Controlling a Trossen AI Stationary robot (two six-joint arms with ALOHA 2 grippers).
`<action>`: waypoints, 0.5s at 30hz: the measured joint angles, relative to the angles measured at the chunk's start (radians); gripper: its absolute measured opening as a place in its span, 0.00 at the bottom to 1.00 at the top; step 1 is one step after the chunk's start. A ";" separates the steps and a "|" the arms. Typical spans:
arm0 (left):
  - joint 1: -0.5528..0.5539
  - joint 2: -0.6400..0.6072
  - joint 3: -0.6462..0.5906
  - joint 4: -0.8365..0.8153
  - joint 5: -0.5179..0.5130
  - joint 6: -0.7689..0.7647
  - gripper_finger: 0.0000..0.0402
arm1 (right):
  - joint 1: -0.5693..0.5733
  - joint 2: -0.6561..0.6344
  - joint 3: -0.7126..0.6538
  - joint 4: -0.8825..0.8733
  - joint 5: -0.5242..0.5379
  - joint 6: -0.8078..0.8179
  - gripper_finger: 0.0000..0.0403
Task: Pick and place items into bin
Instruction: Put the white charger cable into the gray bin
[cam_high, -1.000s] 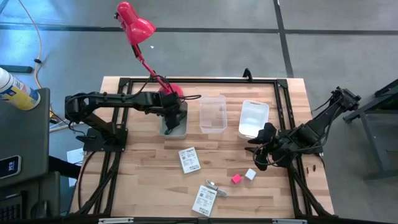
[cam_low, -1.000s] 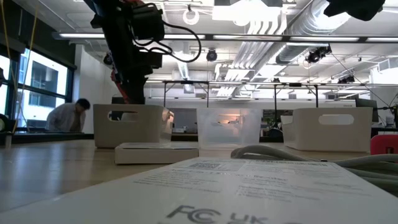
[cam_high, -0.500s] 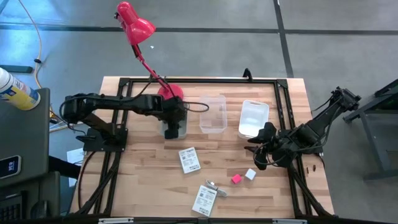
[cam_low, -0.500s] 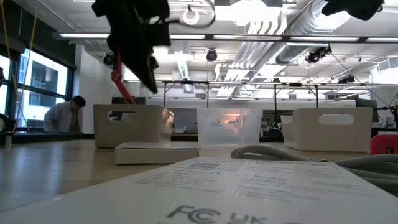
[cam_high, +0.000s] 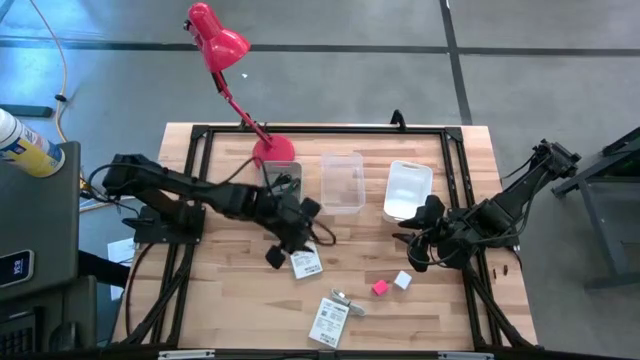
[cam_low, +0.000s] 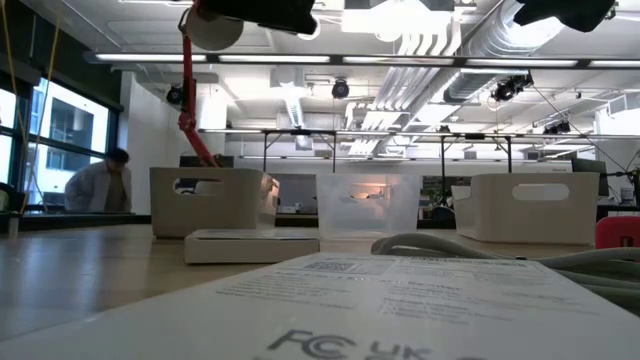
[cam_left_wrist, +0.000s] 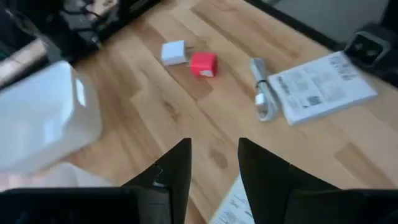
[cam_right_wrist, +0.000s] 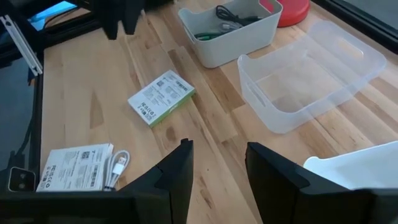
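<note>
My left gripper (cam_high: 298, 238) (cam_left_wrist: 214, 146) is open and hovers above the table, just over a white printed card (cam_high: 305, 260) that lies flat. A second card (cam_high: 328, 320) (cam_left_wrist: 323, 87) lies nearer the near edge with a grey coiled cable (cam_high: 346, 300) (cam_left_wrist: 262, 87) beside it. The pink cube (cam_high: 380, 288) (cam_left_wrist: 203, 64) and the white cube (cam_high: 402, 280) (cam_left_wrist: 173, 51) sit side by side on the wood. My right gripper (cam_high: 412, 252) (cam_right_wrist: 217, 149) is open and waits raised at the table's right. The left bin (cam_high: 282, 180) (cam_right_wrist: 230, 31) holds a green pen and a black cable.
A clear bin (cam_high: 342, 182) (cam_right_wrist: 311, 71) and a white bin (cam_high: 408, 190) stand in a row with the left bin near the far edge. The red desk lamp (cam_high: 225, 60) rises from its base behind the left bin. A black frame (cam_high: 320, 130) borders the table.
My left arm has come out of the left bin, risen out of the low view, and swung toward the near edge and the right, ending above the white card. The right arm and the loose items have kept still.
</note>
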 joint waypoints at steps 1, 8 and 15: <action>-0.014 0.008 0.000 0.021 -0.044 0.005 0.29 | 0.000 0.000 0.000 -0.003 -0.003 0.000 0.34; -0.044 0.030 0.000 0.121 -0.157 -0.110 0.30 | 0.000 0.000 0.000 -0.021 -0.026 0.000 0.34; -0.069 0.054 -0.001 0.127 -0.152 -0.127 0.28 | 0.000 0.000 0.000 -0.032 -0.030 0.000 0.34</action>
